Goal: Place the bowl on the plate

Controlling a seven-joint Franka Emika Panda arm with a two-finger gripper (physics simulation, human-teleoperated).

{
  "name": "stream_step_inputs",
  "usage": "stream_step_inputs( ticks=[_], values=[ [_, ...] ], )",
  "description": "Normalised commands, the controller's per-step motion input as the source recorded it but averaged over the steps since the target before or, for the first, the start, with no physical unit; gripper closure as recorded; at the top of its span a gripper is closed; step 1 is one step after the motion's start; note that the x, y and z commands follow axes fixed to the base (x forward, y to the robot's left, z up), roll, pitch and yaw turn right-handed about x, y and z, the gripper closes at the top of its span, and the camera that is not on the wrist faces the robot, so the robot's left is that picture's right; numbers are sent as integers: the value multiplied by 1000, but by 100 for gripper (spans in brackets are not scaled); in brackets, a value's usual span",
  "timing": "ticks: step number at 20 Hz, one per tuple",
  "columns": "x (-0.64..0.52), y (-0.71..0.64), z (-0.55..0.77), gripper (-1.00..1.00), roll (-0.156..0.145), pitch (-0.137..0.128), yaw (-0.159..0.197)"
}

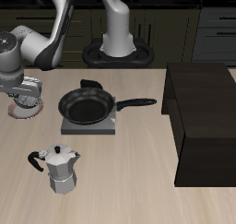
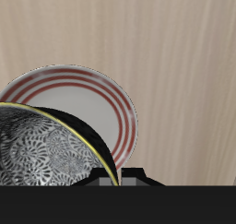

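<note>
**Inspector A:** Going largest to smallest. The table [image 1: 120,172] is carrying a dark cabinet [image 1: 207,117], a frying pan [image 1: 88,106] on its stove pad, and a moka pot [image 1: 60,170] nearer the front edge. None of it is blocking the work.

**Inspector B:** And the task items?

**Inspector A:** The plate [image 2: 92,94] is lying flat, red-ringed, uncovered. The bowl [image 2: 46,154] is hanging over it, part of its rim overlapping the plate in the wrist view. The claw [image 1: 23,97] is gripping the bowl by its rim, judging by how it is riding with the camera.

**Inspector B:** Progress?

**Inspector A:** Pickup and carry appear done. Lowering and release are remaining; I am judging the bowl not yet seated.
</note>
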Motion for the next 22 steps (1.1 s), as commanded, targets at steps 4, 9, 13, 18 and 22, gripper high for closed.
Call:
stream_step_inputs(
  ticks=[4, 9, 13, 18, 22],
  values=[
    [-62, -172, -35, 100, -38, -19, -27],
    [142, -33, 20, 100, -11, -3, -10],
    [156, 143, 15, 100, 34, -7, 32],
    [143, 23, -254, 100, 6, 55, 18],
    [80, -191, -451, -100, -138, 128, -17]
  ],
)
